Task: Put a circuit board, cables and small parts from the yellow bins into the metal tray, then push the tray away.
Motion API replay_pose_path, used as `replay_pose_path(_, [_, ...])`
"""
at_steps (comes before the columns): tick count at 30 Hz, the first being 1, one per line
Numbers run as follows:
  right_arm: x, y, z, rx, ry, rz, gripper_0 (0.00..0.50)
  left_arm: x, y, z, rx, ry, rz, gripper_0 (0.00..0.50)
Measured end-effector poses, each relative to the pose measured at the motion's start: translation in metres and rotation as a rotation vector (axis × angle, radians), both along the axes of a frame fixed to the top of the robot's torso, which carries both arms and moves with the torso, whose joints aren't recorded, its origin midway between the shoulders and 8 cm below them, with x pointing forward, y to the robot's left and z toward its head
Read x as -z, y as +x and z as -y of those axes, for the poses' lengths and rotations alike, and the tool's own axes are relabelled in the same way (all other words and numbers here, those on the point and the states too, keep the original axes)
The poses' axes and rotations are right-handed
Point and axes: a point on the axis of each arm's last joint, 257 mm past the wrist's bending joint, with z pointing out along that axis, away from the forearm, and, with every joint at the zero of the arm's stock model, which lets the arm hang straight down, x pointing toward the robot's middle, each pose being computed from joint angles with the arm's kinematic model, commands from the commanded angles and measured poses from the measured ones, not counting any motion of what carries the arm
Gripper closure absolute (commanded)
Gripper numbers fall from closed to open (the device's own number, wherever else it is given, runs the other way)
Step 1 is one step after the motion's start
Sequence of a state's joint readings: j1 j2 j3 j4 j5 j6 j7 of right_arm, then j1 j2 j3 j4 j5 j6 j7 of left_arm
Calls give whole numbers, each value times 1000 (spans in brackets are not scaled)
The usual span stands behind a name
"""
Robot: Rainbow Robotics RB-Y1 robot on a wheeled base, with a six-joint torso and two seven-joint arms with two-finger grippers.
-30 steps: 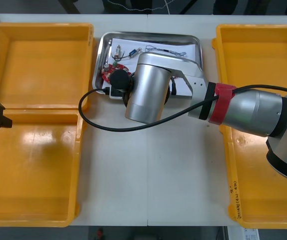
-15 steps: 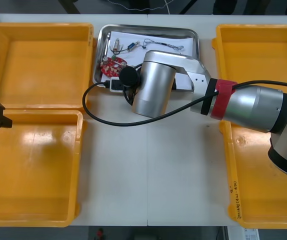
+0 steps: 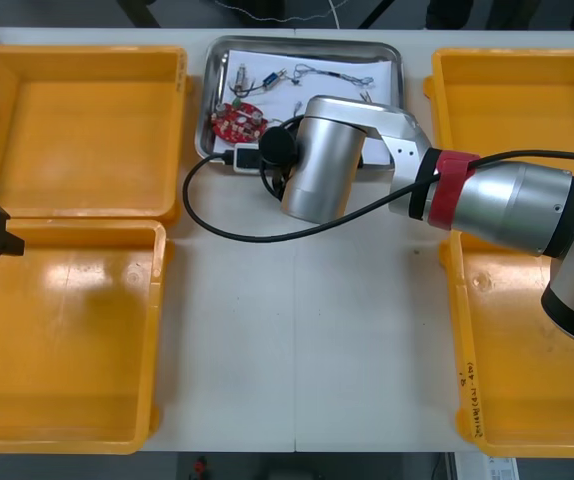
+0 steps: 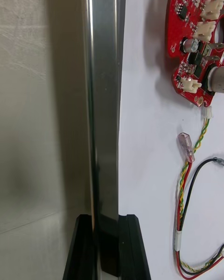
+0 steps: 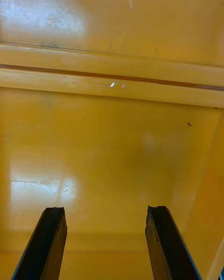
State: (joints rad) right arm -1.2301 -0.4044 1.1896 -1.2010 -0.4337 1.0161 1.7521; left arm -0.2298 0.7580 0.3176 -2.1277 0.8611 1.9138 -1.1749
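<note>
The near left bin [image 3: 67, 330] and the near right bin [image 3: 527, 380] flank the bare desk [image 3: 297, 340]. The left pincer [image 5: 106, 210] hangs at the desk's left edge over the near left bin, close to the rim it shares with the far left bin [image 3: 77, 130]. Its fingers stand apart with nothing between them (just orange floor below, in its wrist view).

Farther in, the right arm reaches across from the right side to the tray [image 3: 305, 42]. The tray sits at the far middle of the desk, between the far left bin and the far right bin [image 3: 527, 100]. The right pincer [image 4: 106, 219] is clamped on the tray's near rim, one finger outside and one over the white inside.

Just past that rim lies the red board [image 3: 238, 119]. A green and yellow cable [image 4: 198, 137] runs from its edge, with a black cable [image 4: 201, 165] beside it. Nearer the far wall lie a small metal part [image 3: 241, 77] and a thin cable [image 3: 332, 76].
</note>
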Motion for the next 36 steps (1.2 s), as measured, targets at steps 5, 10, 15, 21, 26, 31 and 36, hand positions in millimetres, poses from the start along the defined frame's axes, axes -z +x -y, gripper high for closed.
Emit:
replay_pose_path(5, [0,4,2,0,8,6,0,0,0,0,0,0,0,0])
replay_pose_path(10, [-1,5,2,0,8,7,0,0,0,0,0,0,0,0])
replay_pose_path(15, [2,-2,1,21,28,-36,0,0,0,0,0,1,0,0])
replay_pose_path(21, [-8,-22,0,64,13,-81,0,0,0,0,0,1,0,0])
replay_pose_path(26, [-26,-40,-16,54,46,-97,0,0,0,0,0,1,0,0])
replay_pose_path(31, [-37,-61,-22,58,74,-129,0,0,0,0,0,1,0,0])
replay_pose_path(36, [-41,-88,-18,85,113,-185,0,0,0,0,0,1,0,0])
